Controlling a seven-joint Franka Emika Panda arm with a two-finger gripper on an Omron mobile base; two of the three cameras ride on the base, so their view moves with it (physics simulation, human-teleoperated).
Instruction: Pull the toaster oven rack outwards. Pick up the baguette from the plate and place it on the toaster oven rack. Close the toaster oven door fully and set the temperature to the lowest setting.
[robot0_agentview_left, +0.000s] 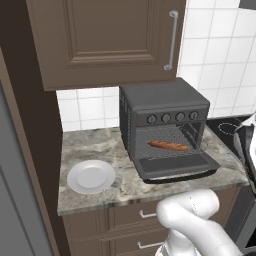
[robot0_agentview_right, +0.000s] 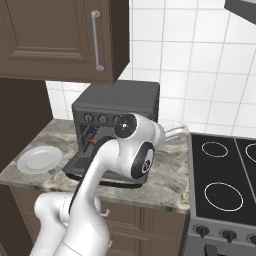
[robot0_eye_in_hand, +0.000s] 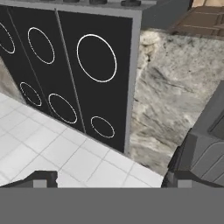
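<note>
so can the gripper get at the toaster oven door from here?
Probably yes. The toaster oven door hangs open over the counter edge with nothing on or before it. The gripper is open, off to the oven's right facing the stovetop, so it must swing back.

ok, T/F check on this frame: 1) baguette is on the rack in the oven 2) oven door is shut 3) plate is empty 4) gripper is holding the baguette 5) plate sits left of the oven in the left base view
1) True. The baguette lies on the toaster oven rack inside the toaster oven.
2) False. The toaster oven door hangs down open, flat in front of the cavity.
3) True. The plate has nothing on it.
4) False. The gripper is open and empty, looking over the stovetop and the counter.
5) True.
</note>
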